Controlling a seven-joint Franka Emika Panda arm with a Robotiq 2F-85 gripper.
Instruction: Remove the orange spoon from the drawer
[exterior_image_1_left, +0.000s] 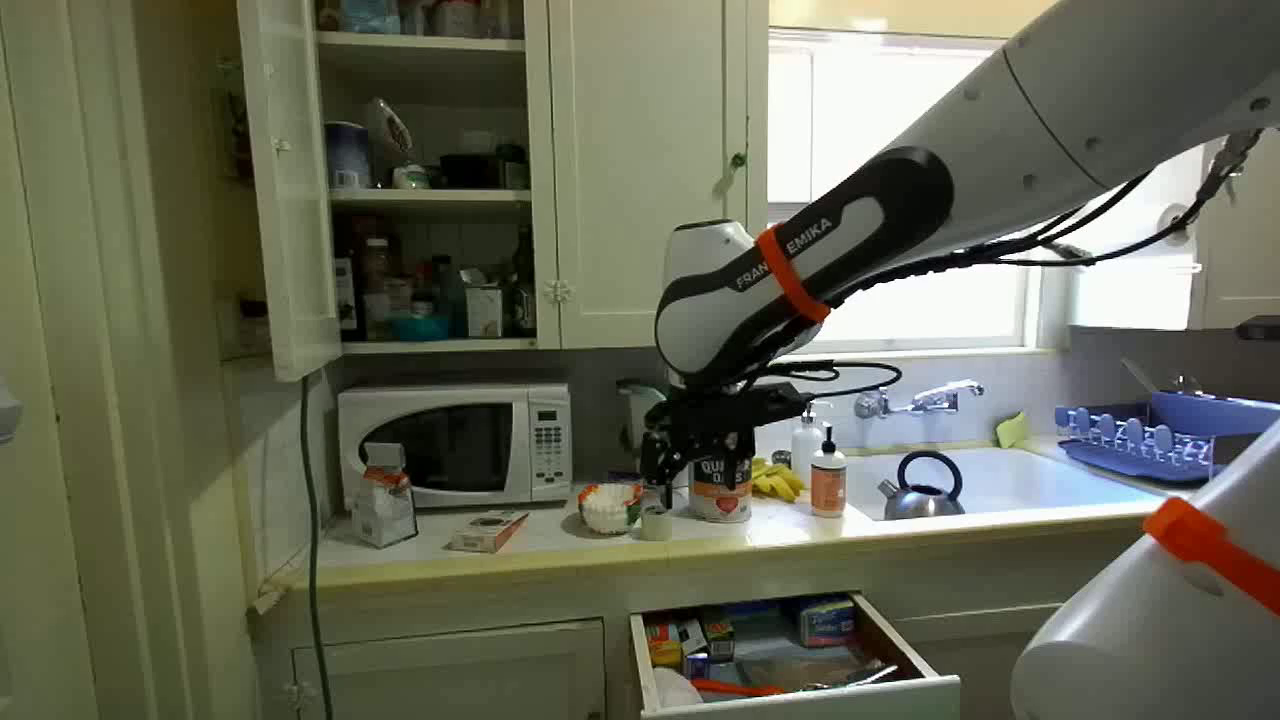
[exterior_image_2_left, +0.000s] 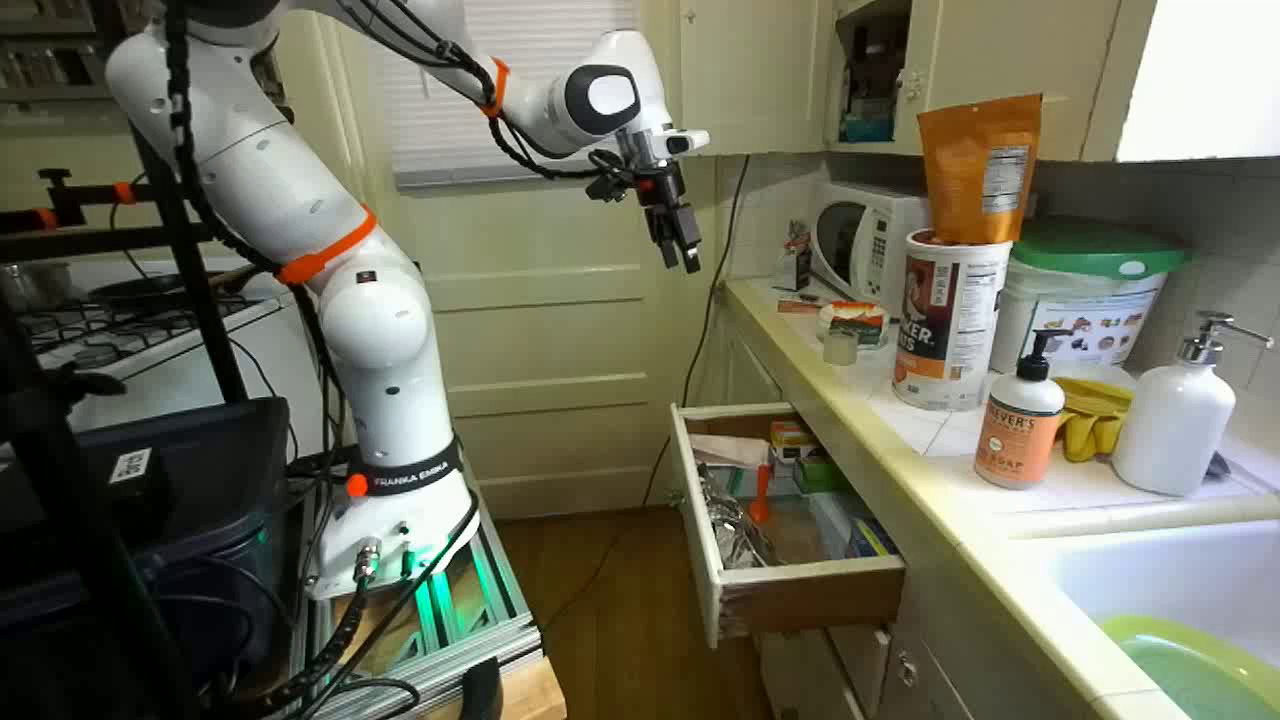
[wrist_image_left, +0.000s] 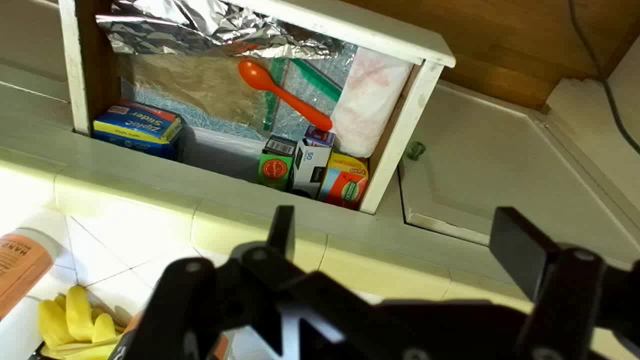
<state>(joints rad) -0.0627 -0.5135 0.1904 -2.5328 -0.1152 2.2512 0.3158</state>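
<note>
The orange spoon (wrist_image_left: 295, 102) lies in the open white drawer (wrist_image_left: 345, 20), on plastic bags between crumpled foil and a white paper roll. The spoon also shows in both exterior views (exterior_image_1_left: 735, 688) (exterior_image_2_left: 761, 495). The drawer is pulled out below the counter in both exterior views (exterior_image_1_left: 820, 703) (exterior_image_2_left: 698, 535). My gripper (wrist_image_left: 402, 240) is open and empty, its two fingers wide apart. In the exterior views the gripper (exterior_image_1_left: 660, 490) (exterior_image_2_left: 683, 258) hangs well above the drawer, fingers pointing down, apart from the spoon.
Several small boxes (wrist_image_left: 312, 165) stand at the drawer's back, with a Ziploc box (wrist_image_left: 137, 127) in the other corner. The counter edge (wrist_image_left: 250, 227) overhangs the drawer. An oats canister (exterior_image_2_left: 950, 320), soap bottle (exterior_image_2_left: 1018, 430) and small cup (exterior_image_2_left: 840, 348) stand on the counter.
</note>
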